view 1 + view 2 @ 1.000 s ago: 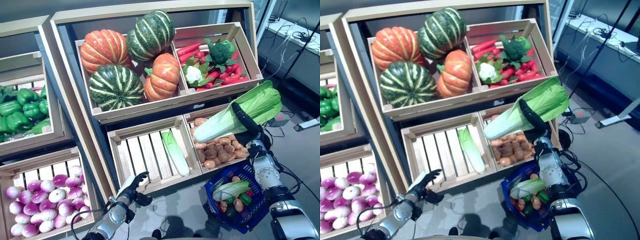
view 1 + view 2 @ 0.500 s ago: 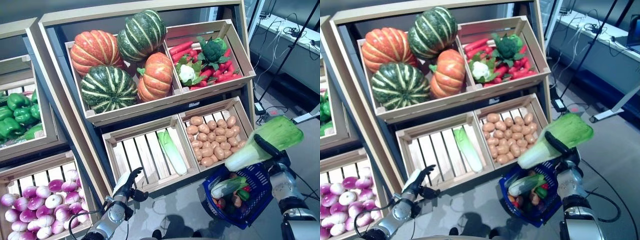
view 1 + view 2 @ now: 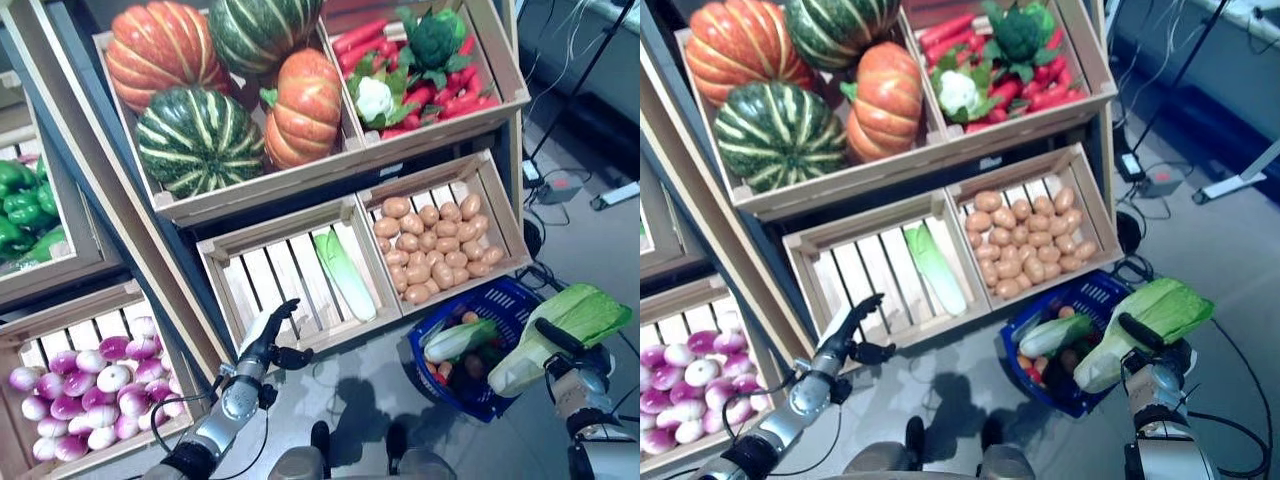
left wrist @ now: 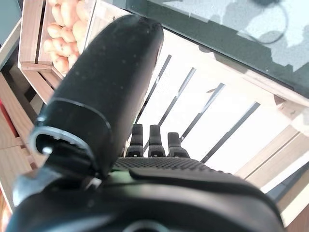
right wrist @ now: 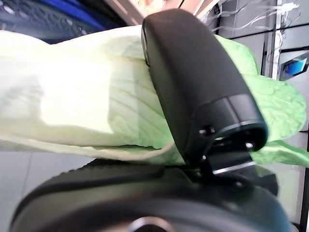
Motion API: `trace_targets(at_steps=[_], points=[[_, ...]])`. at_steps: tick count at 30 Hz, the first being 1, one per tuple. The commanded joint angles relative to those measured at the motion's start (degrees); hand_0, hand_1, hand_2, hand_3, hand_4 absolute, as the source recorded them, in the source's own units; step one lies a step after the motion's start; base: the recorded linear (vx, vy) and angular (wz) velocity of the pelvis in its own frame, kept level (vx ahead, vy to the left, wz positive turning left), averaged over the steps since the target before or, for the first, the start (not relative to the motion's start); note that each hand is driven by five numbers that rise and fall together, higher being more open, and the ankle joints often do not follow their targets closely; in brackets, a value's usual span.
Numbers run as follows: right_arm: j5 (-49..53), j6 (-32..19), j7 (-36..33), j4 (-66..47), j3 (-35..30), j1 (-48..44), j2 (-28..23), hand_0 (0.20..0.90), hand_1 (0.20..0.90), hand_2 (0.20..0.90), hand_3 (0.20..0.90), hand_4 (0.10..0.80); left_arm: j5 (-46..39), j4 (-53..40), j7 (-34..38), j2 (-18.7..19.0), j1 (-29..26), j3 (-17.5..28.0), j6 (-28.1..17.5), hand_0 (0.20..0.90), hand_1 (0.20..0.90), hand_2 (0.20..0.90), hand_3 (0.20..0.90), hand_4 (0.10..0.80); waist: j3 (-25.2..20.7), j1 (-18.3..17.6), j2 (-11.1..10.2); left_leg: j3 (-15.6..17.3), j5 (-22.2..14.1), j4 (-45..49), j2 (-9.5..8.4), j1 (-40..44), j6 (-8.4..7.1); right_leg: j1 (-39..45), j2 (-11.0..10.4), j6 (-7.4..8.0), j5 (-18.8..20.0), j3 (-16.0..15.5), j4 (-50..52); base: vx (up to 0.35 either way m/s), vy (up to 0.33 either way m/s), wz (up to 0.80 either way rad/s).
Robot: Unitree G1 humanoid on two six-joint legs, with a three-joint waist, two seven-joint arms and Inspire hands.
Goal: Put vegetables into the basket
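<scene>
Right hand (image 3: 575, 368) clamps a cabbage (image 3: 560, 330) beside the part-filled basket (image 3: 505, 305), not dropped yet; left hand (image 3: 262, 340) relaxed, empty.

Pale slatted wooden crates (image 3: 290, 290) look matt and smooth. The blue latticed plastic basket (image 3: 500, 300) has a slight sheen. The pale green veined cabbage leaf (image 5: 96, 106) looks crinkled.

Right hand (image 3: 573, 370): one finger visible across the napa cabbage (image 3: 560, 330). Basket (image 3: 447, 374): near rim covered by the cabbage. Top pumpkin (image 3: 262, 28) cropped.
</scene>
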Motion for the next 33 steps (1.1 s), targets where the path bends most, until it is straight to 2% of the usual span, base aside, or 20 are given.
trace_targets(at_steps=[1,7,12,17,18,23,31,33], points=[[-4.78,-9.54,-4.57,-4.33,-1.15,-7.97,-6.04,0.3,0.3,0.3,0.3,0.4,-1.63,-8.78,3.69,2.34,-6.11,-0.15,-7.53,0.9,0.9,0.9,0.9,0.8,1.66,1.26,-1.08,-1.09,-8.28,19.01,-2.38,-9.88,0.26,-6.0,-3.49,-3.8,-4.41,-3.59,16.69,-0.159,-0.017,0.0],[-3.7,-10.65,-5.35,-6.47,1.74,-13.0,-9.13,0.3,0.3,0.3,0.3,0.4,-1.43,-14.03,3.54,4.57,-6.48,-0.65,-10.32,0.9,0.9,0.9,0.9,0.8,5.79,1.79,0.73,-0.92,-11.74,30.27,-4.32,-20.85,1.55,-16.84,-5.05,-5.18,-8.27,-4.64,29.51,-0.168,0.002,0.07],[-5.23,-9.06,-5.36,-4.45,2.97,-18.79,-12.15,0.3,0.3,0.3,0.3,0.4,0.46,-18.42,6.8,6.97,-8.62,-3.34,-12.66,0.9,0.9,0.9,0.9,0.8,8.32,1.59,2.11,-0.01,-15.23,40.32,-4.77,-28.98,2.64,-25.81,-7.71,-5.44,-11.32,-4.18,40.8,-0.086,0.054,0.12],[-6.18,-8.24,-5.42,-3.23,4.1,-22.74,-14.23,0.3,0.3,0.3,0.3,0.4,-0.41,-20.66,7.38,7.57,-10.03,-4.66,-13.53,0.9,0.9,0.9,0.9,0.8,9.62,1.22,3.15,1.02,-17.19,45.92,-4.73,-34.03,3.26,-31.82,-8.23,-5.64,-12.75,-3.3,46.52,-0.077,0.037,-0.01],[-5.62,-7.65,-5.42,-2.77,4.42,-23.94,-14.84,0.9,0.9,0.9,0.9,0.8,0.66,-21.38,7.74,7.73,-10.35,-5.48,-13.66,0.9,0.9,0.9,0.9,0.8,9.9,1.01,3.43,1.31,-17.72,47.6,-4.53,-35.61,3.33,-33.7,-8.26,-5.79,-13.25,-3.05,48.34,-0.065,0.021,-0.02],[-3.66,-6.01,-3.16,-0.56,5.04,-25.8,-16.18,0.9,0.9,0.9,0.9,0.8,2.55,-22.05,10.22,8.62,-10.79,-7.72,-13.55,0.9,0.9,0.9,0.9,0.8,10.05,0.73,3.92,1.47,-18.09,49.58,-4.28,-37.89,3.26,-36.37,-8.24,-5.72,-13.71,-2.31,50.55,-0.026,0.01,0.0],[-0.2,-5.53,0.12,1.32,4.23,-25.91,-16.41,0.9,0.9,0.9,0.9,0.8,0.45,-21.24,10.71,8.99,-10.76,-8.13,-14.33,0.9,0.9,0.9,0.9,0.8,10.17,0.62,4.09,1.32,-18.13,49.72,-3.86,-37.42,3.04,-36.08,-8.14,-5.55,-13.73,-2.15,50.77,-0.007,0.0,-0.02],[-0.17,-3.69,2.12,1.5,4.26,-25.91,-17.22,0.9,0.9,0.9,0.9,0.8,1.59,-21.48,12.46,9.51,-10.6,-7.64,-13.44,0.9,0.9,0.9,0.9,0.8,10.07,0.62,4.0,1.22,-17.59,49.08,-3.55,-36.47,2.67,-35.12,-8.06,-5.61,-13.46,-2.17,50.09,0.0,0.0,0.0]])
